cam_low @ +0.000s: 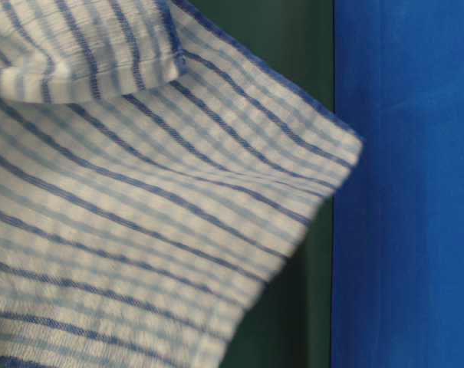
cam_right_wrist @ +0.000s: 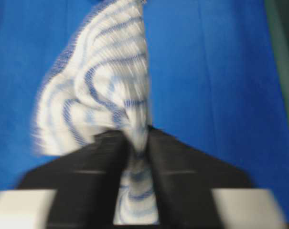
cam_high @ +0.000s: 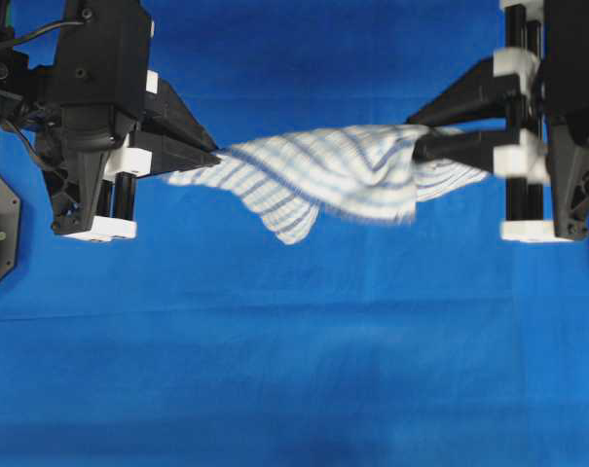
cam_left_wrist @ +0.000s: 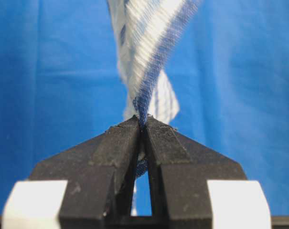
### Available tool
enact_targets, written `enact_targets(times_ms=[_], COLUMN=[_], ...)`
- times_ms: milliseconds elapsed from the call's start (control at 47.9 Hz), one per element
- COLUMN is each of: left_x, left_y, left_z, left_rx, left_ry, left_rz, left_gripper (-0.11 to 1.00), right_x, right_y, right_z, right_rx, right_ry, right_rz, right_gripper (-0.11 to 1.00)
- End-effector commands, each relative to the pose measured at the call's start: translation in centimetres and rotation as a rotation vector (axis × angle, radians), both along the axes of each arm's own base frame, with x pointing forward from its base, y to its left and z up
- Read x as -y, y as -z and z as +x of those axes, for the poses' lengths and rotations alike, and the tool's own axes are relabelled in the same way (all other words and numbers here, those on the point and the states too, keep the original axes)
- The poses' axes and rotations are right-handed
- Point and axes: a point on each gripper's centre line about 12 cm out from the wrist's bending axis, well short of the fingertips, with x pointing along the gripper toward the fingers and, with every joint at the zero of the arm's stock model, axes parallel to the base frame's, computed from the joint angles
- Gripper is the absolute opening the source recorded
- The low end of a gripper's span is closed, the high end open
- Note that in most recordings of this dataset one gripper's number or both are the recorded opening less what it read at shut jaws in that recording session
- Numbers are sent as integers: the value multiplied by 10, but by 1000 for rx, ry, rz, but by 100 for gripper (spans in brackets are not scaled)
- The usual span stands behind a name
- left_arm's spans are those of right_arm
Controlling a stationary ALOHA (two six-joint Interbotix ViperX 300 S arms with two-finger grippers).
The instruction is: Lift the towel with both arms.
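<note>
Striped cotton towel (cam_high: 323,175) hangs mid-frame above the blue counter (cam_high: 294,389); my left gripper (cam_high: 214,154) pinches one edge tight, and my right gripper's (cam_high: 421,136) jaws straddle the opposite edge, spreading it.

The striped blue-and-white cloth towel (cam_low: 139,215) overruns the table-level view's left and bottom edges. The right wrist view is motion-blurred — the black right pincer (cam_right_wrist: 134,138) smears, the towel still visible between its jaws.
</note>
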Motion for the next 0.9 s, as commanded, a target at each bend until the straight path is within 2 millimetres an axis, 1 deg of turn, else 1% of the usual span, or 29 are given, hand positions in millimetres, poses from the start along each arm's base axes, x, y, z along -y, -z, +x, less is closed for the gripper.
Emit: enact_targets(times_ms=[0,63,125,167,230,292,334,418,543,626,752,835,877], left_x=[-1,-1,-1,-1,-1,-1,-1,0,5,10,21,26,28], left_y=[-15,-15,-16,-17,-16,-16,-14,-8,10,28,62,89,103], left_z=[-2,-2,-3,-4,-6,-6,-6,-5,-1,2,9,13,15], left_rx=[60,74,83,84,86,86,81,67,40,29,15,-1,-14], left_ry=[-3,-4,-3,-2,-2,-4,-4,-4,9,24,54,61,63], left_rz=[3,2,3,4,4,2,0,-8,-13,-15,-17,-26,-30], left_gripper=[9,24,43,56,75,87,89,86,87,87,87,87,87], right_x=[1,1,1,1,1,2,2,1,-2,-7,-12,-16,-18], right_y=[-8,-8,-7,-6,-6,-6,-4,1,22,43,80,107,125], right_z=[-1,0,0,1,1,1,1,1,4,8,15,18,19], right_rx=[24,22,20,20,18,17,14,2,-47,-84,-130,-163,-188], right_ry=[3,4,5,5,5,6,8,7,-2,-16,-24,-24,-26], right_rz=[-3,-6,-9,-11,-11,-9,-7,-4,6,19,53,68,74], right_gripper=[40,58,68,70,67,68,68,68,68,68,68,68,68])
